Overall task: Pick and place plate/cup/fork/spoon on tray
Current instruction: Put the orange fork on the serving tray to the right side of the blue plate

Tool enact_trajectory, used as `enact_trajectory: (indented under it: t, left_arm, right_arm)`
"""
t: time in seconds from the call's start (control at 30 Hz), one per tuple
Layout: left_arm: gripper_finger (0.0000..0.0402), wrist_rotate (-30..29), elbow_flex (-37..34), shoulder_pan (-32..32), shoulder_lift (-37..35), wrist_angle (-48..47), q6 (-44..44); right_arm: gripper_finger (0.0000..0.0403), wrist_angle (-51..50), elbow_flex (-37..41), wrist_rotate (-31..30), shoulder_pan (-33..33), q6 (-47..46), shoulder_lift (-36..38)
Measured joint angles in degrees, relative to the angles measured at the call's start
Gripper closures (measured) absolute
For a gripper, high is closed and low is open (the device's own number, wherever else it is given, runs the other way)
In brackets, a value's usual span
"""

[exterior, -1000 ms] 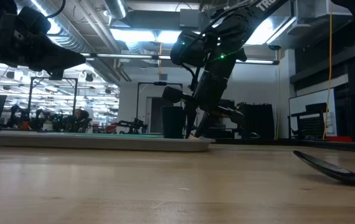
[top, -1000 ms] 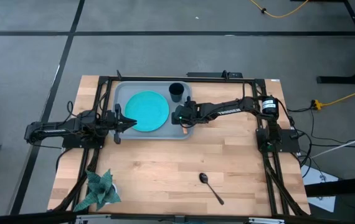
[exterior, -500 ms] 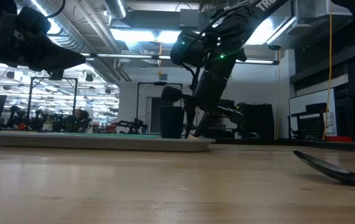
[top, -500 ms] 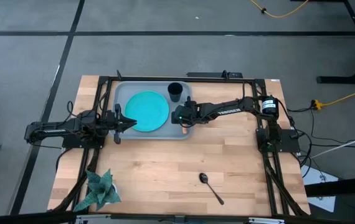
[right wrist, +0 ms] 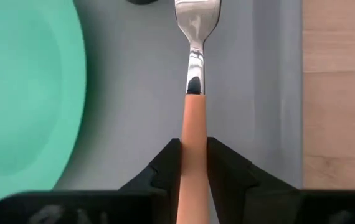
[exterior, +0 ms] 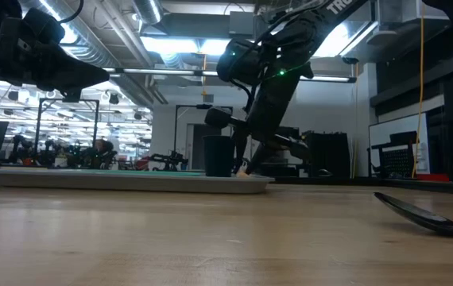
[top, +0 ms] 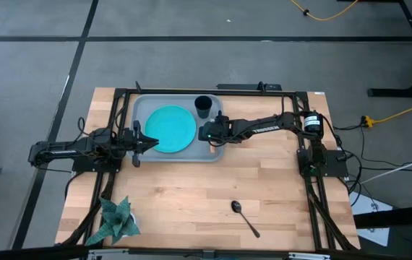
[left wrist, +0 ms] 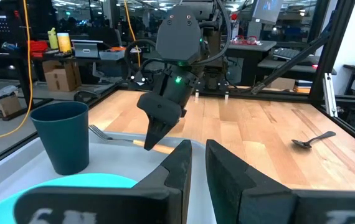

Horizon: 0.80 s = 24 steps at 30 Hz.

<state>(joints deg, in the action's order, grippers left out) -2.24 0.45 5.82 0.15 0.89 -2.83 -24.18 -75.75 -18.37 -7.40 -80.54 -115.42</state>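
Observation:
The grey-blue tray (top: 139,108) lies at the table's far middle. The turquoise plate (top: 170,128) and the dark cup (top: 204,106) stand in it. My right gripper (top: 207,134) is over the tray's right part, shut on the orange-handled fork (right wrist: 194,68), whose tines (right wrist: 196,12) point toward the cup. The dark spoon (top: 243,217) lies on the table near its near edge, right of the middle. My left gripper (top: 148,143) is shut and empty, high over the tray's left part beside the plate. My right gripper pinches the fork's orange handle (right wrist: 194,134) between its two fingers, which lie across it. The fingers (left wrist: 159,127) come from above, slanting down toward the table's left. The fork lies almost level, low over the tray floor; I cannot tell whether its tines (left wrist: 101,131) touch the floor.
A green paper plant (top: 116,220) stands at the table's near left corner. Bare wood lies between the tray and the spoon. The tray's right rim (right wrist: 286,87) runs close beside the fork.
My right gripper has gone a little toward the table's left, farther in over the tray, taking the fork with it.

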Motion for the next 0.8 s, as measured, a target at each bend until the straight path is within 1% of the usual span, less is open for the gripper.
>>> enact_trajectory:
  t: [0.8]
  left_arm:
    - [0.0360,0.0,0.0,0.0,0.0,0.0,0.0]
  right_arm:
    - [0.0331,-1.1,0.0,0.4,0.0,0.2,0.0]
